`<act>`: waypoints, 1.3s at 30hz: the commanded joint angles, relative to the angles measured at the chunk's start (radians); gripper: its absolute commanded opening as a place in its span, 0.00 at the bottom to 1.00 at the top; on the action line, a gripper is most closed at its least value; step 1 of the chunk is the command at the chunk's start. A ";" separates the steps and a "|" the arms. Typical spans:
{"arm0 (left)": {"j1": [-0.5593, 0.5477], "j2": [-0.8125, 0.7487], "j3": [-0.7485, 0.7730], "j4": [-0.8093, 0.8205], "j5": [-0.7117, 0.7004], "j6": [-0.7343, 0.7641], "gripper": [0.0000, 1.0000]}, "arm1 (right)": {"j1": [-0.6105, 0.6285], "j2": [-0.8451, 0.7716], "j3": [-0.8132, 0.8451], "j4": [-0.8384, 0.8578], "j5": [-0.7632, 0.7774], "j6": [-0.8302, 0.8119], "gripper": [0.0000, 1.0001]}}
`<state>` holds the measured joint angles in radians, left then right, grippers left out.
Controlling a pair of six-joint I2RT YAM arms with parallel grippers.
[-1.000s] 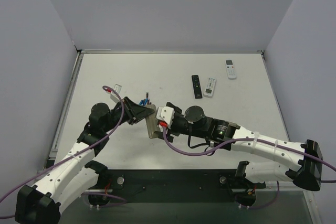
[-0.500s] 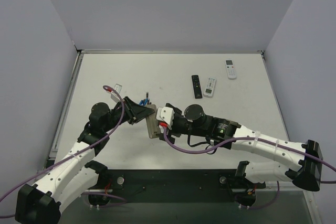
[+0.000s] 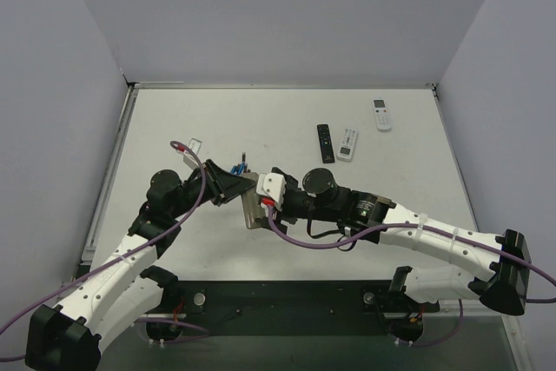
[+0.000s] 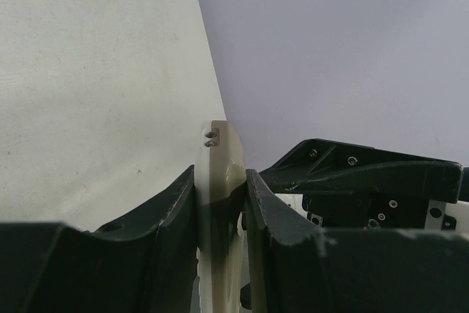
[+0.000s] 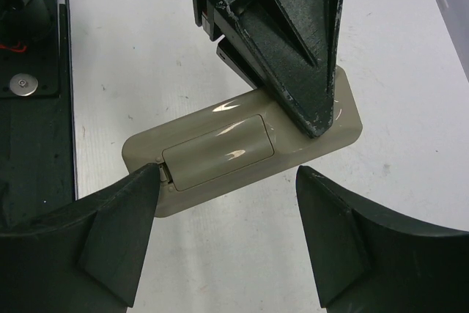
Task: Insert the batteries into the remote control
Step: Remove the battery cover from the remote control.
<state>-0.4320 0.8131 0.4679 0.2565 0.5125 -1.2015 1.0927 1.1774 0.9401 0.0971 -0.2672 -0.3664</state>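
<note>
Remote control [image 3: 252, 215] is above the near middle of the bench [image 3: 261, 119], between the two grippers, with its grey-tan back turned to the right wrist camera. In that view the remote control [image 5: 242, 148] shows a rectangular battery cover that is closed and flush with the back. The remote control is held well above the bench.

From its base at the near left, the left arm goes up and to the right, with the elbow bent and the wrist pointing right. The left gripper [image 3: 246, 190] is clamped on the broad front and back of the remote control [image 4: 220, 210], one dark finger on each side, at the end away from the cover.

The right arm lies low and long from the near right corner and reaches left over the bench. The right gripper [image 5: 229, 174] has its jaws wide apart. One fingertip [image 5: 150, 177] is at the cover end of the remote control; the other is just beside its long edge, not touching.

Just beyond the left gripper lie the batteries [image 3: 236, 167], some blue and some dark, close together.

Farther to the right lie a slim black remote [image 3: 324, 142] and a small white remote [image 3: 347, 143] side by side, and another white remote [image 3: 381, 115] lies farther right.
</note>
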 commanded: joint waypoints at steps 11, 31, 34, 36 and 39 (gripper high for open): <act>-0.001 -0.005 -0.008 0.177 0.058 -0.119 0.00 | 0.015 0.033 -0.010 -0.048 0.052 -0.117 0.70; -0.063 0.070 -0.015 0.210 0.095 -0.204 0.00 | 0.151 0.040 -0.195 0.409 0.516 -0.462 0.66; -0.083 0.086 -0.005 0.202 0.090 -0.188 0.00 | 0.153 0.053 -0.190 0.435 0.534 -0.496 0.66; -0.085 0.087 -0.003 0.185 0.090 -0.173 0.00 | 0.153 0.059 -0.181 0.444 0.540 -0.506 0.66; -0.085 0.078 0.008 0.135 0.083 -0.132 0.00 | 0.148 0.071 -0.170 0.451 0.546 -0.517 0.66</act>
<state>-0.4419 0.9184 0.4099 0.3546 0.3817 -1.2755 1.2659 1.2034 0.7589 0.4030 0.1577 -0.8127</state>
